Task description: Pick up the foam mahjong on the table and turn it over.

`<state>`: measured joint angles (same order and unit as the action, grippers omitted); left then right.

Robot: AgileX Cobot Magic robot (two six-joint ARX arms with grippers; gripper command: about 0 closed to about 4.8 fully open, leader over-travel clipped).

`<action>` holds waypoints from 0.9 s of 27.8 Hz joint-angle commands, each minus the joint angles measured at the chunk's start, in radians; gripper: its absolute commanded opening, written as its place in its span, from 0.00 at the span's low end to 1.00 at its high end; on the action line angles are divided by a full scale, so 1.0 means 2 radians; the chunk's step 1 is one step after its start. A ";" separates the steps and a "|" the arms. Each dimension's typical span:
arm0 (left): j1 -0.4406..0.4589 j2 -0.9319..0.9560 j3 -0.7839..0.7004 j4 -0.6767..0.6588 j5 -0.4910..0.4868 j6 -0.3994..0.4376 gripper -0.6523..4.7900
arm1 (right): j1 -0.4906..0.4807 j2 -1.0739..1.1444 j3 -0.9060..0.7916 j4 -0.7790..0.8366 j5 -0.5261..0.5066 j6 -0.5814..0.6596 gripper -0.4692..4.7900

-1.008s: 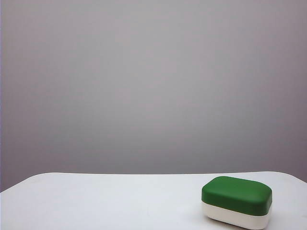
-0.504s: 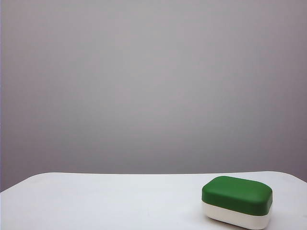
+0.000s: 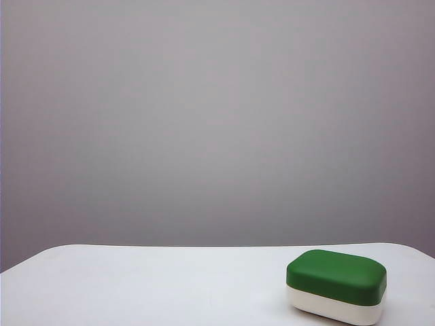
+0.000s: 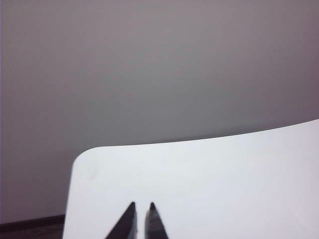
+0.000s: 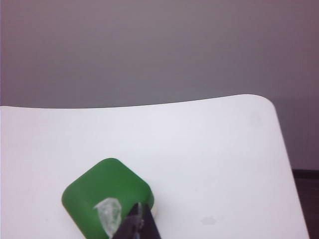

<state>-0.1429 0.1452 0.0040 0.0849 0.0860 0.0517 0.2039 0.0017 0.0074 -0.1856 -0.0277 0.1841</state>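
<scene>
The foam mahjong lies flat near the front right of the white table, dark green half up and white half underneath. Neither gripper shows in the exterior view. In the right wrist view the tile shows its green top with a pale patch on it. My right gripper is shut and empty, and its tips overlap the tile's near corner. My left gripper hangs over bare table, away from the tile, with a narrow gap between its tips and nothing in it.
A plain grey wall stands behind the table. The table's rounded corner and a strip of dark floor lie close to my left gripper. Another rounded corner shows beyond the tile. A faint smudge marks the tabletop.
</scene>
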 commanded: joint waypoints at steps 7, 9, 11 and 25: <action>0.003 0.001 0.001 -0.138 -0.039 -0.002 0.15 | 0.000 0.001 -0.003 -0.001 0.013 -0.002 0.09; 0.003 0.002 0.001 -0.137 -0.050 -0.003 0.15 | 0.000 0.001 -0.003 -0.001 0.013 -0.002 0.09; 0.003 0.002 0.001 -0.136 -0.054 -0.003 0.15 | 0.000 0.001 -0.003 0.000 0.013 -0.002 0.09; 0.003 0.002 0.001 -0.136 -0.043 -0.003 0.17 | 0.000 0.000 -0.003 0.002 0.013 -0.002 0.09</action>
<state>-0.1371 0.1474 0.0059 -0.1768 -0.0032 0.0483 0.2039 0.0021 0.0074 -0.1886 -0.0067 0.1818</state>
